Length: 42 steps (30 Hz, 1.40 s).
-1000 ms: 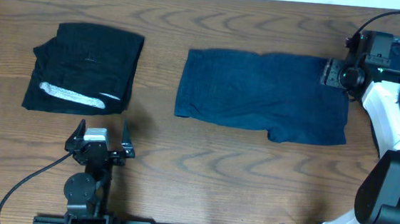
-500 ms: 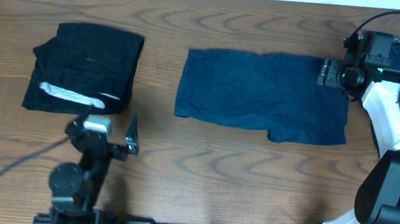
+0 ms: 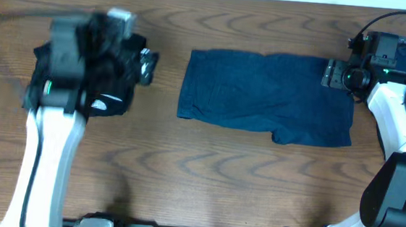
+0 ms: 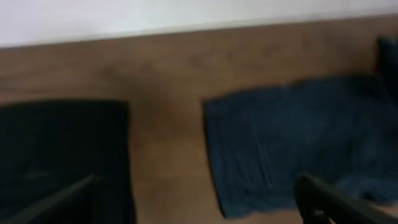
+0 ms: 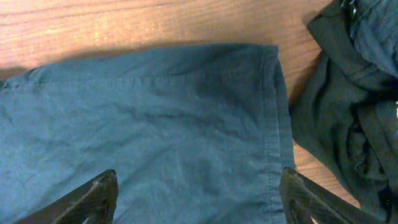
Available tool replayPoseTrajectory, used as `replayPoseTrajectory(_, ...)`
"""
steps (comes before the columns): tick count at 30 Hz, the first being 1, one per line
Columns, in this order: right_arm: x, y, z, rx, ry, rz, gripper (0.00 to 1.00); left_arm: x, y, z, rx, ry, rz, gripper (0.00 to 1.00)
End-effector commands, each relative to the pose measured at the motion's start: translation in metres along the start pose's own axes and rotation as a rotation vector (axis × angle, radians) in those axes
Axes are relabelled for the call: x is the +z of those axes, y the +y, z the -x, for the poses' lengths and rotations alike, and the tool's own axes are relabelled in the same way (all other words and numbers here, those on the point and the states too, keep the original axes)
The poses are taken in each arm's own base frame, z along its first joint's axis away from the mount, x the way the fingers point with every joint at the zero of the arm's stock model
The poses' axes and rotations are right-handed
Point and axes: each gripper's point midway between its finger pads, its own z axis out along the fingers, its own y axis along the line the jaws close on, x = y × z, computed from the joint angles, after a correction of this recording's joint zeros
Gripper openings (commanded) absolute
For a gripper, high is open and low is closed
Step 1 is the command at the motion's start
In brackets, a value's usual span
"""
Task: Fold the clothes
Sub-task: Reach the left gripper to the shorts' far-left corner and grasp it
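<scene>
Overhead, blurred left arm (image 3: 47, 152) covers black clothes (image 3: 117, 96), left fingers (image 4: 336, 202) apart, right fingers (image 5: 81, 199) apart.

My left gripper (image 3: 147, 64) leaves the front — it now sits out over the black garment (image 3: 111, 99), covering most of it.

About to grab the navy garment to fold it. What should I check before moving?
1. Right gripper open: ok.
2. Right gripper above navy garment, near its right hem: ok.
3. Left gripper open: ok.
4. Navy garment spread on the table: ok.
5. Left wrist view sharp: not ok, blurred.
6. Right hem clear of dark pile: cannot tell.
</scene>
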Motion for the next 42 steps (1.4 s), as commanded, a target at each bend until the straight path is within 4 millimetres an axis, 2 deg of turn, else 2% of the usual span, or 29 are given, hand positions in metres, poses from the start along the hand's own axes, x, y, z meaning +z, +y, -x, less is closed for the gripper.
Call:
replayPoseTrajectory(1, 0.0, -0.003, 0.0, -0.007, -0.001, -0.005, 0.82, 0.029, -0.019, 0.025, 0.116, 0.069, -0.064, 0.98)
replayPoseTrajectory(4, 0.0, -0.003, -0.001, -0.007, 0.003, -0.005, 0.82, 0.066, -0.022, 0.022, 0.164, 0.171, -0.049, 0.98)
replayPoseTrajectory(6, 0.001, -0.003, -0.002, -0.006, 0.009, -0.006, 0.83, 0.094, -0.028, 0.012, 0.203, 0.224, -0.076, 0.98)
replayPoseTrajectory(10, 0.002, -0.004, -0.006, -0.009, 0.019, -0.009, 0.84, 0.151, -0.029, -0.021, 0.206, 0.326, -0.109, 0.98)
replayPoseTrajectory(16, 0.004, -0.005, -0.009, -0.009, 0.024, -0.01, 0.85, 0.212, -0.019, -0.061, 0.195, 0.407, -0.123, 0.98)
replayPoseTrajectory(19, 0.004, -0.005, -0.01, -0.009, 0.025, -0.01, 0.85, 0.226, -0.018, -0.07, 0.177, 0.415, -0.142, 0.98)
replayPoseTrajectory(26, 0.004, -0.004, -0.009, -0.009, 0.022, -0.009, 0.86, 0.237, -0.021, -0.052, 0.202, 0.326, -0.152, 0.98)
replayPoseTrajectory(34, 0.004, -0.004, -0.009, -0.009, 0.02, -0.009, 0.89, 0.269, -0.015, -0.068, 0.208, 0.313, -0.155, 0.98)
replayPoseTrajectory(39, 0.004, -0.004, -0.008, -0.009, 0.019, -0.009, 0.89, 0.279, -0.014, -0.065, 0.219, 0.281, -0.151, 1.0)
replayPoseTrajectory(42, 0.004, -0.004, -0.008, -0.008, 0.018, -0.009, 0.9, 0.282, -0.013, -0.063, 0.223, 0.265, -0.15, 0.98)
